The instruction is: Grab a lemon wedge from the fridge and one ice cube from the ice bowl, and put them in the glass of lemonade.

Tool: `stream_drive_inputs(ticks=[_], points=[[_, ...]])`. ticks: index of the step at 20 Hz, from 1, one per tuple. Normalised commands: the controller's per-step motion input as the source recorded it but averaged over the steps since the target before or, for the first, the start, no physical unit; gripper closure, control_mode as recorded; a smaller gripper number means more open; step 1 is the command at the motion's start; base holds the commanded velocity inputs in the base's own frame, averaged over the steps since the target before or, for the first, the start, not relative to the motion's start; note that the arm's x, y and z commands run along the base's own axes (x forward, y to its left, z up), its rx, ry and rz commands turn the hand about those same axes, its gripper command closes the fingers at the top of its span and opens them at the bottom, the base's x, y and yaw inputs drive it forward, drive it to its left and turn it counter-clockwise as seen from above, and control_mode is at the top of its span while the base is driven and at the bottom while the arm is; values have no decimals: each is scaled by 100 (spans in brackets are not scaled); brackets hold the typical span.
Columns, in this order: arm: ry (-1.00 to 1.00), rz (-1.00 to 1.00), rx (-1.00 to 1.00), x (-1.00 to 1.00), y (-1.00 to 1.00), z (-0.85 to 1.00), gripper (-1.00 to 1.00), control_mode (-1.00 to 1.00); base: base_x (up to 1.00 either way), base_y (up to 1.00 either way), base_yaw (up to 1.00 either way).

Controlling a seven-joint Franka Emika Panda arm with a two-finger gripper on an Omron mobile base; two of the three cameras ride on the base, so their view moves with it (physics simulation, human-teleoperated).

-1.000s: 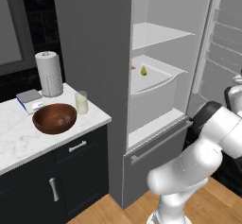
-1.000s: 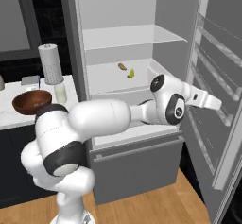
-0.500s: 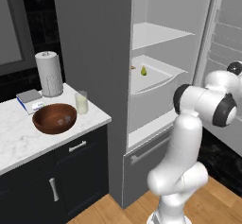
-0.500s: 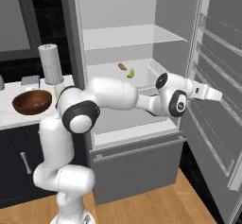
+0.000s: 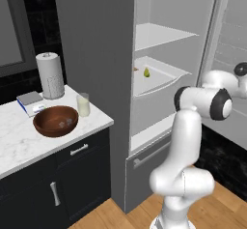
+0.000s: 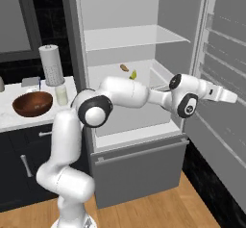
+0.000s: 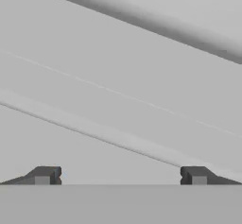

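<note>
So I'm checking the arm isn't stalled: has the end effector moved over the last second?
Yes. In the right base view the end effector has swung rightward, away from the tall grey fridge's shelves toward its open door, jaws open and empty.

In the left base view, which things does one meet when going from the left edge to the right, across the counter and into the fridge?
Paper towel roll → ice bowl → glass of lemonade → lemon wedge on a shelf of the open fridge → the arm's white elbow joint.

No text, label, brand, number or sign is readable on anything here
</note>
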Motion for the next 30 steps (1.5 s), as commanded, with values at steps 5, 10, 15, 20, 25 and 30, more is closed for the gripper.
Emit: stream_drive_inputs(ticks=[5,10,15,20,25,30], points=[[0,0,7,-39,16,79,-100,-100,0,0,0],[6,7,10,-27,64,30,-100,-100,0,0,0],[4,14,12,-15,97,0,-100,-100,0,0,0],[4,21,13,-8,100,-1,-100,-100,0,0,0],[15,29,13,-19,100,-14,-100,-100,0,0,0],[21,30,9,-48,100,-42,-100,-100,0,0,0]])
